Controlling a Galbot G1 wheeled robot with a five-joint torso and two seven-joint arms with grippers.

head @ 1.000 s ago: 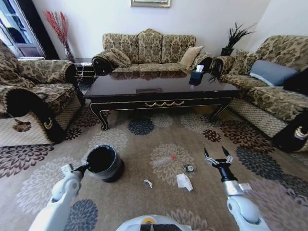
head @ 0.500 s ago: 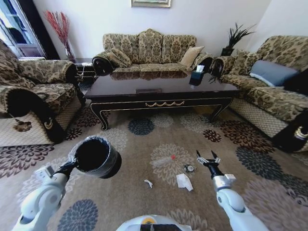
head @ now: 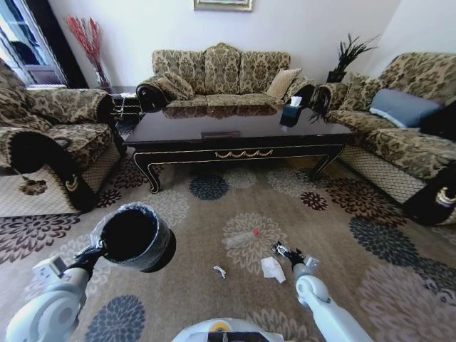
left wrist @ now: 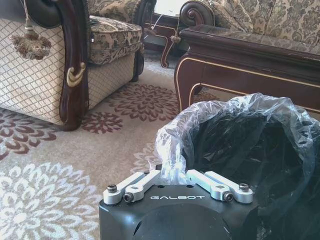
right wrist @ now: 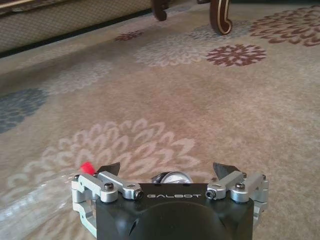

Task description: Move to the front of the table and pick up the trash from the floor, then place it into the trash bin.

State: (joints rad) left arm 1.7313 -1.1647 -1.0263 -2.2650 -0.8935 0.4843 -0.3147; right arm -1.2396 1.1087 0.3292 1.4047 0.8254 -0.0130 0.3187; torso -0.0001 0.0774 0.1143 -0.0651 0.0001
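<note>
left gripper [left wrist: 177, 186], fingers clamped on the trash bin [head: 132, 239] rim, holds it raised to receive litter; right gripper [right wrist: 167, 172], fingers wide, straddles the small round bit [right wrist: 169, 177] on the floor [head: 214, 206].

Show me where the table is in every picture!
Head view: the table is in the upper middle, in front of the sofa.
Left wrist view: its corner is beyond the bin.
Right wrist view: its curved leg is far ahead of the right pincer.
Shared landmark: the flowered carpet.

Glossy dark wood table [head: 235, 132]; patterned carpet floor [head: 214, 214]; thin crinkled plastic liner on trash bin [left wrist: 240, 135].
</note>
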